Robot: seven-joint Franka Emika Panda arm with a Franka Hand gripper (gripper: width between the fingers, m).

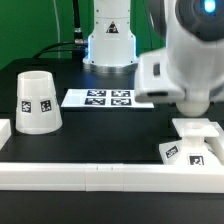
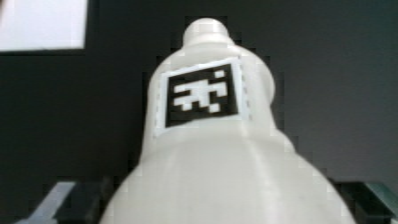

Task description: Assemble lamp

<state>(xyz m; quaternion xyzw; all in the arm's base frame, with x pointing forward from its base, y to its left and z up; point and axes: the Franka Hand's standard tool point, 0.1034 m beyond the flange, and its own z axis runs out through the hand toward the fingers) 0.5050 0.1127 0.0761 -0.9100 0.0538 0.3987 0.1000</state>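
In the wrist view the white bulb (image 2: 210,120) fills the picture, its neck pointing away from the camera and a square tag on its side. My gripper (image 2: 210,205) is shut on its rounded body, with a dark finger (image 2: 64,200) at each side. In the exterior view my gripper (image 1: 196,116) hangs low at the right, just above the flat square base (image 1: 192,148); the bulb's white body shows there. The tapered shade (image 1: 37,103) stands on its wide end at the exterior view's left, far from the gripper.
The marker board (image 1: 108,98) lies on the black table behind the middle. A long white rail (image 1: 100,172) runs along the front, with another piece at the exterior view's left edge (image 1: 4,130). A white patch (image 2: 39,25) shows beyond the bulb.
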